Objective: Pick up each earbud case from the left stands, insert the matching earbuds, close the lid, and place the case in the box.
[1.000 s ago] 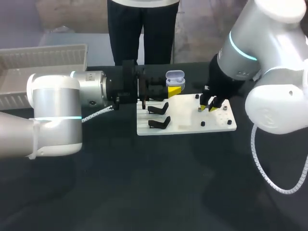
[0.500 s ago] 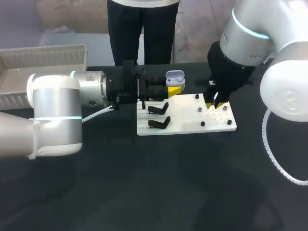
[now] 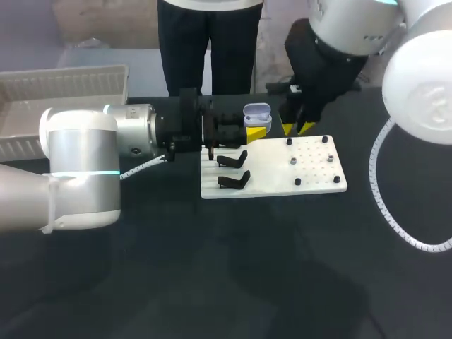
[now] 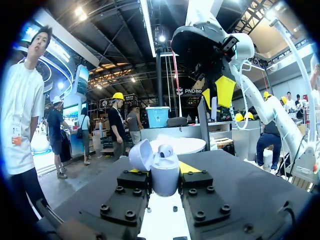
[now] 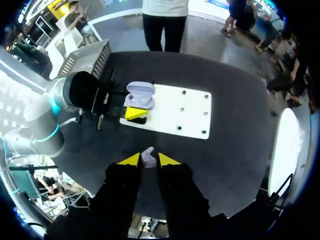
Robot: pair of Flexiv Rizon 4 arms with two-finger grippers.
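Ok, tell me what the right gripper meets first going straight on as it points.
Probably the white board, near its edge, or the black table beside it; depth unclear. The earbud in the right gripper leads.

Black table (image 3: 212,268) w/ white peg board (image 3: 314,173) on it, approx mid, nr far edge

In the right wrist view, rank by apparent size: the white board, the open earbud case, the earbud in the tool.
Largest: white board.
Next: open earbud case.
Smallest: earbud, gripped in the right tool; being nearest the camera, it looks larger than it would beside the case.
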